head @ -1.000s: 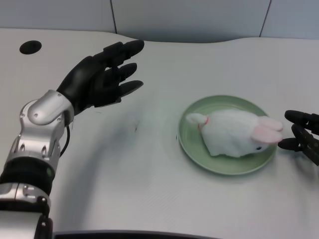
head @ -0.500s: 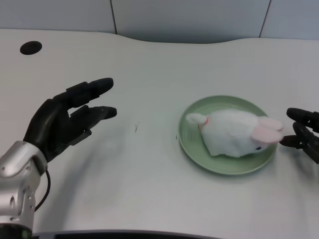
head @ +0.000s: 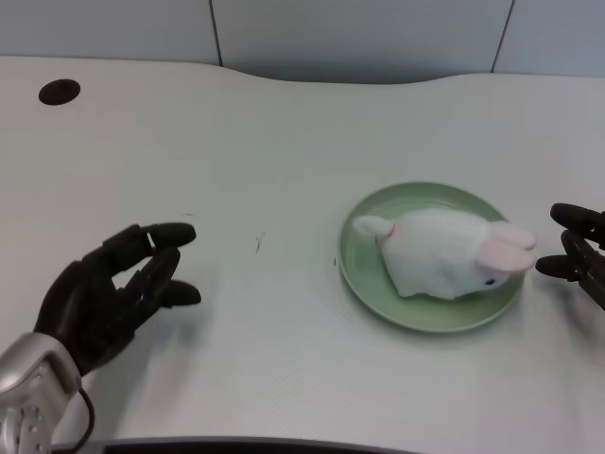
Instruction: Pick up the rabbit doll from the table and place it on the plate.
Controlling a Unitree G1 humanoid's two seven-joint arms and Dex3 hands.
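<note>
**Rabbit's sitting on the plate, left hand empty off to the side**

Biggest thing first: the white table fills pretty much the whole head view, with a grey wall panel along the top edge.

Using the green plate as the reference point for everything: it's round, pale green, and sits flat on the table right of centre.

The rabbit doll lies right on the plate, taking up most of its middle and right side. White plush body, little round tail poking toward the plate's left rim, pink-lined ears flopped over the plate's right rim. Its head end hangs a bit past the rim on that side.

The left hand is well away to the left of the plate and lower down in the view, near the table's front edge. Black fingers are mostly closed, curled into a loose C, pointing roughly toward the plate, with nothing in them. A bit of silver forearm shows at the bottom left corner.

There's a small dark round hole in the tabletop, far to the upper left of the plate.
</note>
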